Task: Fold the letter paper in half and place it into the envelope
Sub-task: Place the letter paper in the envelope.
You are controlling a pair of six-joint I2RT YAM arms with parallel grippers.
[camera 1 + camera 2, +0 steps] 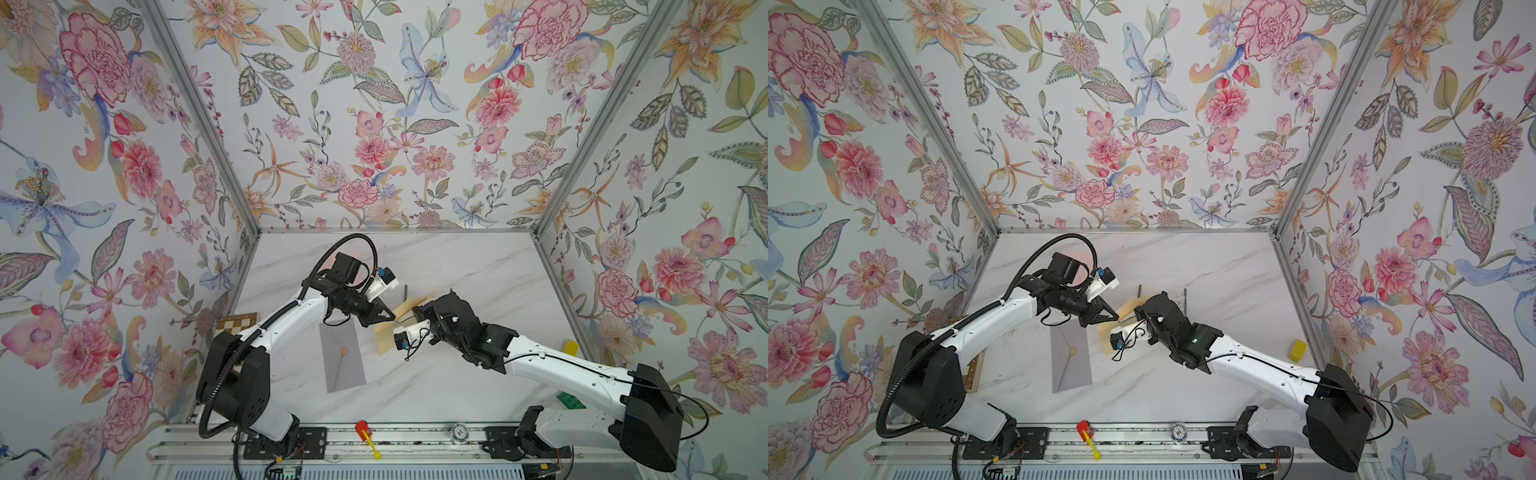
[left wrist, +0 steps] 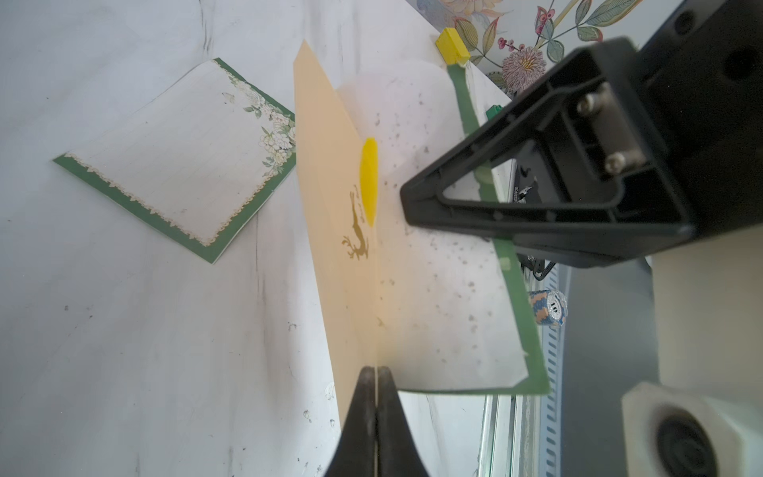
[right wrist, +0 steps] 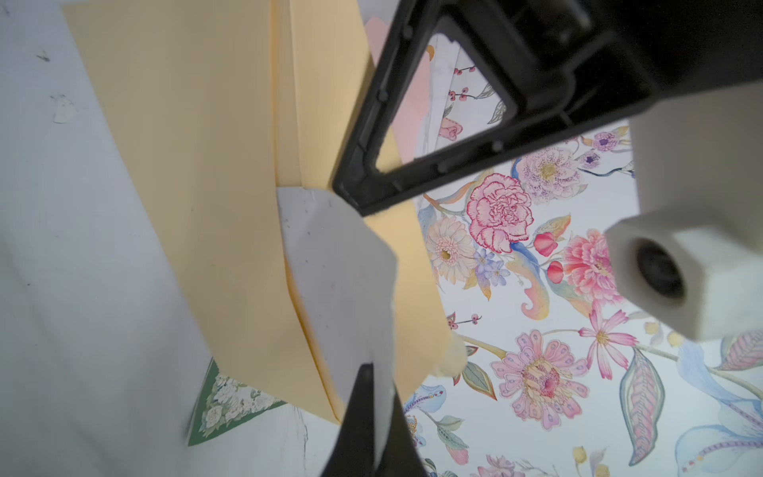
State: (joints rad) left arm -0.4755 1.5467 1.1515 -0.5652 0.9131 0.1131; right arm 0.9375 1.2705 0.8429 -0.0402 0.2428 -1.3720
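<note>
With left tool clamped on the envelope and right tool pinching the letter paper, best hold the mouth steady and feed the sheet in square.

The envelope is pale yellow, with a gold deer and a bright yellow seal. The letter paper is white with dark speckles and a green border. A second sheet has faint lines, white flowers and a green edge. The table is white marble with grey veins; the walls are floral.
</note>
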